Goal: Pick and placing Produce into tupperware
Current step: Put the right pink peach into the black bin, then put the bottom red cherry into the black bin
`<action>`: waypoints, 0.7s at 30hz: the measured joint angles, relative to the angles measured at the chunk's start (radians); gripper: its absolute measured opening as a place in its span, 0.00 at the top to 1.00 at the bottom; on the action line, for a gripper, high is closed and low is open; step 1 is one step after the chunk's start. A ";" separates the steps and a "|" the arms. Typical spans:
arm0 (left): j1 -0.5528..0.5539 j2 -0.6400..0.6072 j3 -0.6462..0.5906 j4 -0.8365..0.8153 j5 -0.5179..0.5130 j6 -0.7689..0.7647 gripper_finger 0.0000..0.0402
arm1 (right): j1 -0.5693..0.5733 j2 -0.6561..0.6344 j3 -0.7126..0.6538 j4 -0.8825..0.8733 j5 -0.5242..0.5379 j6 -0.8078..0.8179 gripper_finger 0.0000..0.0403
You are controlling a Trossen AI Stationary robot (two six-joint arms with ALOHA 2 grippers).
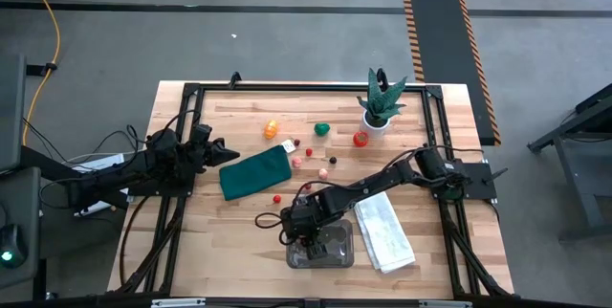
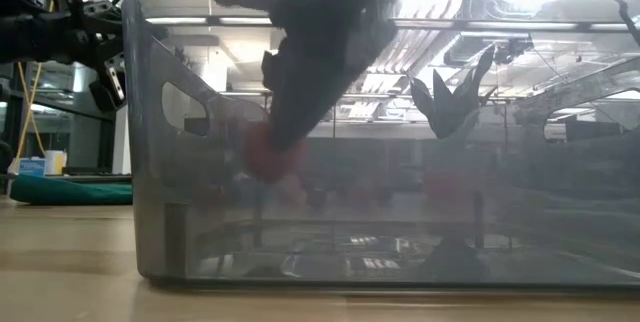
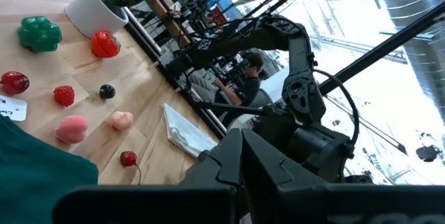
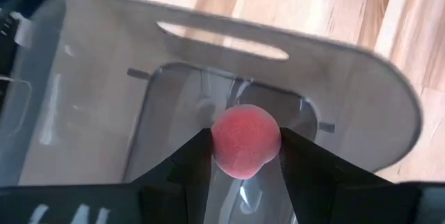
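Note:
The tupperware [image 1: 332,254], clear greyish plastic, stands near the table's near edge and fills the low view [image 2: 400,242]. My right gripper [image 1: 311,237] is over it, shut on a round pink-red toy fruit [image 4: 245,140]. More produce lies toward the far side: an orange piece [image 1: 272,129], a green one [image 1: 322,129], a red strawberry [image 1: 360,139] and several small red and pink pieces [image 3: 69,128]. My left gripper [image 1: 232,153] is shut and holds nothing, at the left end of the dark green cloth [image 1: 256,171]. My right gripper pinches the pink-red fruit between its two fingers [image 4: 198,151], one on each side of its round body [image 4: 221,140]. It comes from above, pointing down into the tupperware. In the low view the fruit [image 2: 270,157] sits clear above the container's floor.
A folded white towel [image 1: 384,232] lies right beside the tupperware, on its right. A green spiky plant in a white pot [image 1: 380,105] stands at the far right. A person sits beyond the table in the left wrist view [image 3: 240,85].

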 joint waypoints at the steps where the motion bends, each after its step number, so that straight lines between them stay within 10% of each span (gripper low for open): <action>1: 0.000 0.000 0.000 0.000 0.000 0.000 1.00 | 0.000 0.000 0.000 0.002 0.000 0.000 0.64; 21: 0.000 0.000 0.000 0.000 0.000 0.000 1.00 | 0.000 0.000 0.000 -0.015 -0.024 0.016 0.48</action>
